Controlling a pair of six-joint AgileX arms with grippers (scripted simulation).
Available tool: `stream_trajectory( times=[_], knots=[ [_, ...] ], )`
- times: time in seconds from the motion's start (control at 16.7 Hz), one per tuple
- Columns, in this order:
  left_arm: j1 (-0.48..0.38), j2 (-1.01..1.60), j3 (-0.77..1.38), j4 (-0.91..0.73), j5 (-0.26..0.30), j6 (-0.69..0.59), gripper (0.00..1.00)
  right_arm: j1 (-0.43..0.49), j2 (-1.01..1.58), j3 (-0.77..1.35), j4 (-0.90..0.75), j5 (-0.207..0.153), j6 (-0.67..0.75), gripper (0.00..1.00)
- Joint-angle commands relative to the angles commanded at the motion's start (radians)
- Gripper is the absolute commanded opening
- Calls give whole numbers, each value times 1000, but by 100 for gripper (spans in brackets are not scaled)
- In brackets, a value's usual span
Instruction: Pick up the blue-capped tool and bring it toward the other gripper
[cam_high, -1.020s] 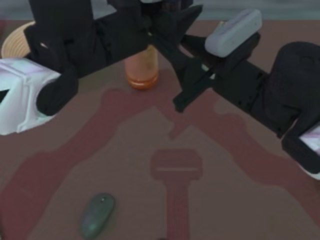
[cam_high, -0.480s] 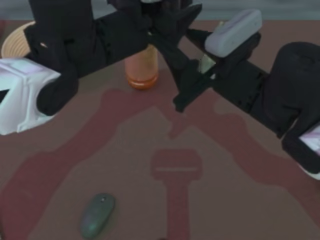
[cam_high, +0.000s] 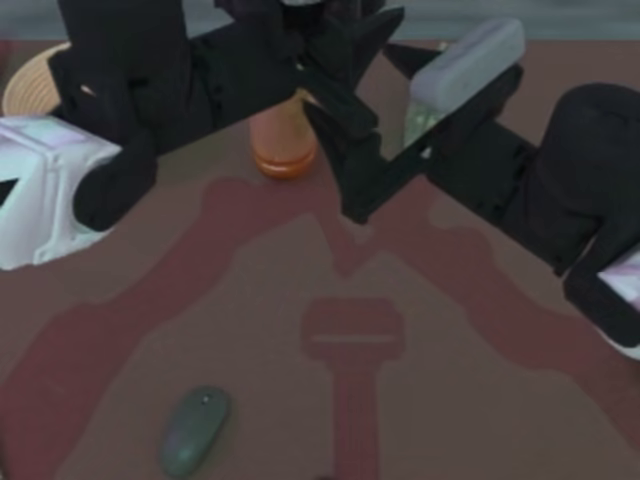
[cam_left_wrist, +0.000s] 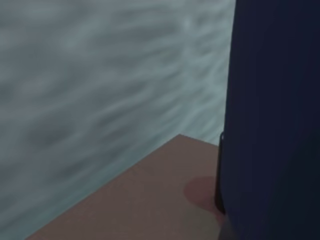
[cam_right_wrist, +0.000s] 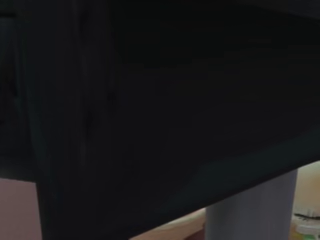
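Item, task object: the blue-capped tool (cam_left_wrist: 275, 120), seen only in the left wrist view as a broad navy surface close to that camera, above the table's far edge. The top view does not show it, since the two arms overlap there. Item: left gripper (cam_high: 340, 35), raised over the middle of the table's far edge. Whether it grips the tool cannot be told, though the cap's nearness suggests it is carrying it. Item: right gripper (cam_high: 375, 125), reaching in from the right side to meet the left one. Change over the last second: its two fingers (cam_high: 352, 195) have spread from a closed pair to a wide gap, one now pointing toward the table's middle and the other toward the far edge. A pale greenish patch (cam_high: 415, 120) has come into sight between them. Its dark body has stayed about where it was and covers no more of the orange bottle (cam_high: 283, 145) than before. Judgement: the bringing-over looks largely done, and the parted jaws suggest readiness to receive the tool. Item: the right wrist view is mostly dark, with a grey cylinder (cam_right_wrist: 250, 212) at one border that is possibly the tool's handle. Item, unmoved: grey-green mouse (cam_high: 195, 430) near the near edge, left of middle, on the table (cam_high: 500, 350).
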Motion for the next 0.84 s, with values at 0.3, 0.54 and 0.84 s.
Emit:
stream_trajectory(
  times=[0.3,0.54,0.84],
  knots=[
    [12,-5,-6,-1,9,-1,0,-1,-18,-17,-3,-4,-2,100],
    [92,-46,-46,-8,79,-1,0,-20,-164,-147,-18,-26,-4,100],
    [163,-84,-79,-11,141,7,0,-32,-277,-252,-24,-48,1,100]
  ],
)
